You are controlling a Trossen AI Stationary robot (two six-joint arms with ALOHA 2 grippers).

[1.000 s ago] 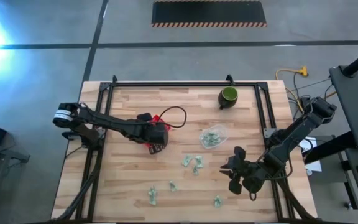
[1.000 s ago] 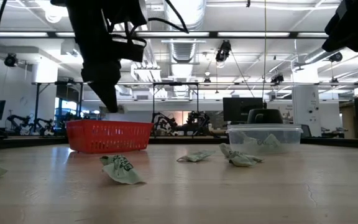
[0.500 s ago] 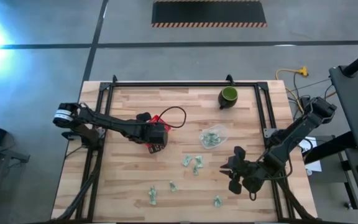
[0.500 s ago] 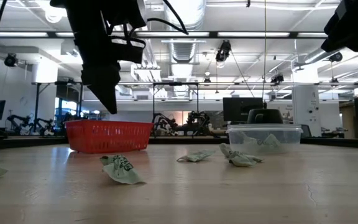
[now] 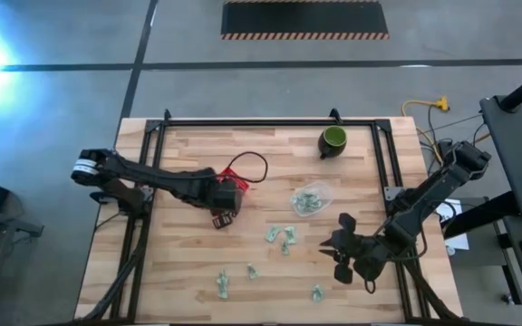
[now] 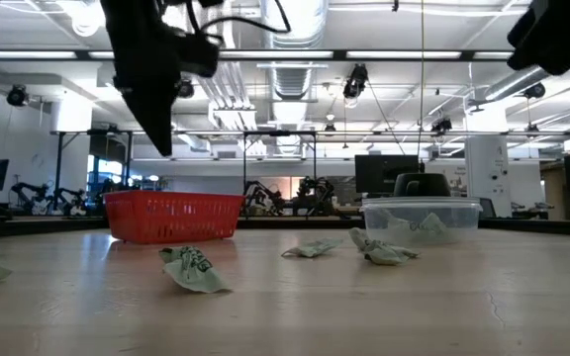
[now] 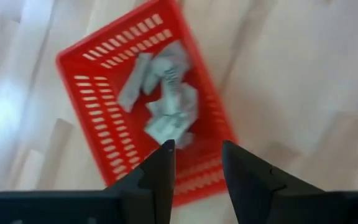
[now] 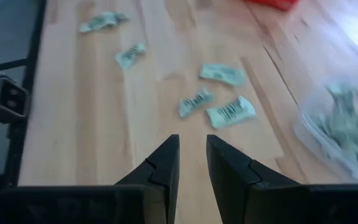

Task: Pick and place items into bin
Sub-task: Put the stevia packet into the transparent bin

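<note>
Wooden table, left fingers spread, empty, over red bin holding crumpled, axisless wrapped pieces.

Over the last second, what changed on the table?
The left gripper, over the red basket, opened its jaws and rose, pulling back slightly toward its own side; wrapped pieces lie in the basket below it. The right gripper stayed put, empty. The loose items, clear tub and green cup did not move.

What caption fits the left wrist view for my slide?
Left end effector, open and empty, above the red basket holding wrapped items.
</note>
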